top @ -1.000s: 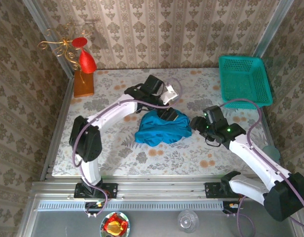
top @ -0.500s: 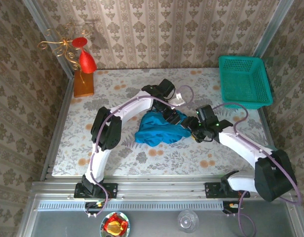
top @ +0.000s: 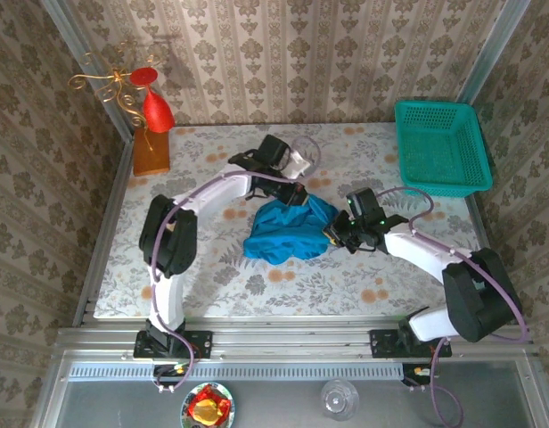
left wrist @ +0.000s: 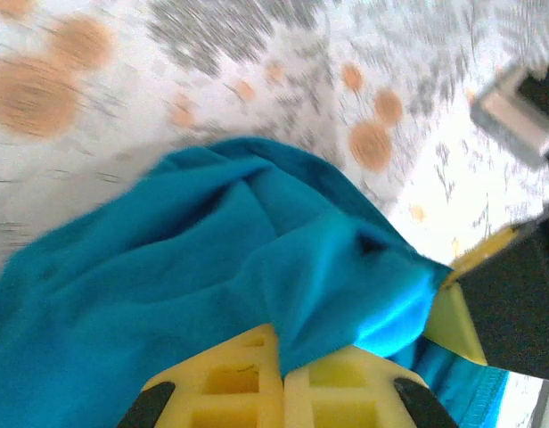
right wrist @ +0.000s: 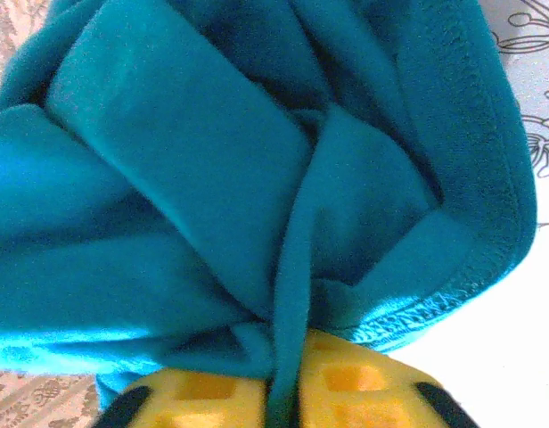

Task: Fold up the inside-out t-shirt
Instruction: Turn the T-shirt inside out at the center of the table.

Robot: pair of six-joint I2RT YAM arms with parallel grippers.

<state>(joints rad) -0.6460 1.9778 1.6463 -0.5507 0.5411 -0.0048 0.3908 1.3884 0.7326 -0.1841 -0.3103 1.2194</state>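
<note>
You have one t-shirt [top: 286, 235] to work with, and it lies as a crumpled teal-blue heap near the middle of the flowered table [top: 212, 267]. It is bunched, not spread flat, and no sleeve or collar can be picked out from above.

Two grippers are on it. The left gripper [top: 293, 198] sits at the heap's far edge. In your left wrist view its yellow pads are pressed together [left wrist: 282, 361] with a ridge of the cloth [left wrist: 194, 285] pinched between them. The right gripper [top: 331, 237] is at the heap's right edge. In your right wrist view its two pads [right wrist: 288, 385] are closed on a gathered fold of the cloth [right wrist: 194, 169], and a stitched hem curls around just to the right of the pinch. So each claw is pinching the t-shirt, and the two pinch points are near each other on the heap's far-right side.

Further out there is one green mesh basket [top: 438, 147], well apart from the t-shirt at the table's far right corner. One gold wire stand with red ornaments [top: 148, 105] rises from an orange block far to the shirt's left. Nearer than the shirt, below the table's front rail, you have one clear glass [top: 340, 399] and one small dish [top: 208, 409] holding something red and yellow.
</note>
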